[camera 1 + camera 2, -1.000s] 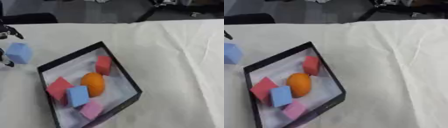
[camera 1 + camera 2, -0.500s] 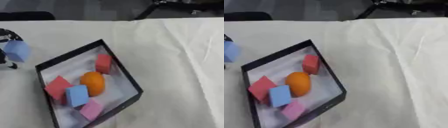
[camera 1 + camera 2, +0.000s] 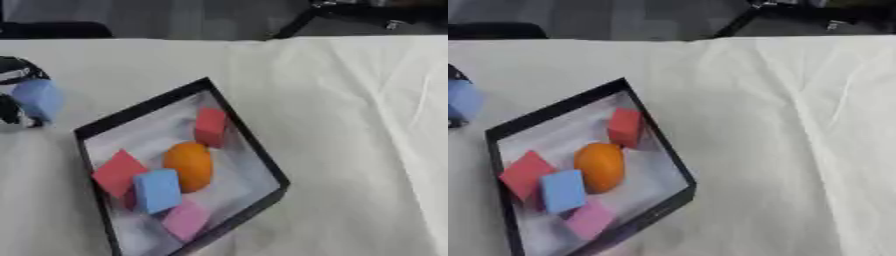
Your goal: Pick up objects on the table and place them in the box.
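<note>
We see the left robot hand (image 3: 12, 95) at the counter's left edge, its dark fingers curled around a light blue foam block (image 3: 38, 98); the right robot hand shows in neither view. The block rests on the counter just beside the black box (image 3: 262, 150), which sits tilted on the white-clothed counter (image 3: 367, 125), one corner pointing toward the far edge. From the block, the box's open interior lies to the right and slightly nearer the counter's near edge, with the box's far-left wall standing between the two; this is the relation on which the coming move turns. We judge that the block must clear this wall before release. The box already holds an orange oval object (image 3: 188, 166) at its centre, a red block (image 3: 210, 126) toward the far corner, a second red block (image 3: 115, 173) against the left wall, a blue block (image 3: 157, 190) just beside the orange object, and a pink block (image 3: 185, 220) toward the near corner. The barest patch of floor we see lies in the far-left part of the box, nearest the hand. We see no other loose objects on the counter.
</note>
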Controlling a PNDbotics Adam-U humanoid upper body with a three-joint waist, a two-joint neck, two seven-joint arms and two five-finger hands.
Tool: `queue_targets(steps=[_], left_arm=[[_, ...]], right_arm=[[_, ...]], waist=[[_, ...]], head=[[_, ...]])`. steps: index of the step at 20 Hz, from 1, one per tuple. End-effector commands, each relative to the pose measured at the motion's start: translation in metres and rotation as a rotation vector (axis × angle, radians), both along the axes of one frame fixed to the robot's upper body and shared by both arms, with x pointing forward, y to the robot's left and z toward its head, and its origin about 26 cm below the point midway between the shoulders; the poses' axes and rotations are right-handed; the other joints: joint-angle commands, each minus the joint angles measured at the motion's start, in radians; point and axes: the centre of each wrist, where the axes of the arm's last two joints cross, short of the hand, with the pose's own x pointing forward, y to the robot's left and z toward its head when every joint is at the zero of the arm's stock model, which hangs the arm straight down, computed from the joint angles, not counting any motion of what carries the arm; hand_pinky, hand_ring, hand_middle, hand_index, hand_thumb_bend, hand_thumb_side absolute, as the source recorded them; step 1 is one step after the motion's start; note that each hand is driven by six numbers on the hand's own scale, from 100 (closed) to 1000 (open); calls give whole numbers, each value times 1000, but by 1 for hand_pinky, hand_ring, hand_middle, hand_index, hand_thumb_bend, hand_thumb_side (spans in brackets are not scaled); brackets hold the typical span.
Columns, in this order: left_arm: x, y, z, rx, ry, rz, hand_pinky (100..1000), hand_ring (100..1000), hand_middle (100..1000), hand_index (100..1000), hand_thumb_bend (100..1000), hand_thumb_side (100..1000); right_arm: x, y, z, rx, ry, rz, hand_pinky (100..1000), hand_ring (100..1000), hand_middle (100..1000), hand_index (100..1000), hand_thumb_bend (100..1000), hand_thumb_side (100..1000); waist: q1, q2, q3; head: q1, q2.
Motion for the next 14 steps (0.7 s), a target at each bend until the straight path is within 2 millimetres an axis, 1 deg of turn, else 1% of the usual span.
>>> queue_targets(steps=[1, 2, 3, 4, 5, 8, 11, 14], left_arm=[[-3, 3, 21, -10, -73, 1, 777, 745, 665, 757, 199, 100], [-3, 1, 23, -4, -89, -4, 772, 739, 660, 752, 188, 100], [-3, -1, 26, 7, -112, -9, 741, 703, 631, 724, 116, 100], [-4, -3, 30, 30, -147, -14, 719, 676, 607, 697, 100, 100], [-5, -7, 33, 42, -184, -23, 702, 661, 580, 669, 100, 100], [-10, -18, 48, 49, -305, -80, 686, 641, 551, 638, 100, 100], [-23, -35, 73, 25, -380, -174, 682, 634, 543, 630, 100, 100], [-43, -62, 101, 1, -431, -290, 694, 645, 559, 648, 100, 100]], right_arm=[[-3, -2, 8, -12, -22, -5, 866, 761, 735, 798, 100, 583], [-3, -2, 8, -12, -21, -5, 866, 761, 735, 798, 100, 583], [-2, -2, 8, -12, -20, -4, 866, 761, 735, 798, 100, 584], [-2, -2, 8, -12, -19, -4, 866, 761, 735, 798, 100, 584], [-2, -2, 7, -13, -18, -4, 866, 761, 735, 798, 100, 583], [-2, -4, 5, -14, -11, -8, 867, 761, 736, 798, 100, 580], [-3, -6, 2, -19, -3, -17, 866, 762, 736, 798, 100, 576], [-3, -8, -1, -27, 5, -23, 867, 762, 736, 799, 100, 571]], waist=[[-11, -10, -1], [-11, -12, 0], [-10, -14, 1], [-9, -17, 2], [-8, -20, 4], [-6, -36, 19], [-2, -57, 45], [7, -83, 75]], head=[[5, -10], [4, -8], [3, -6], [2, -4], [1, -2], [-14, 14], [-37, 35], [-61, 57]])
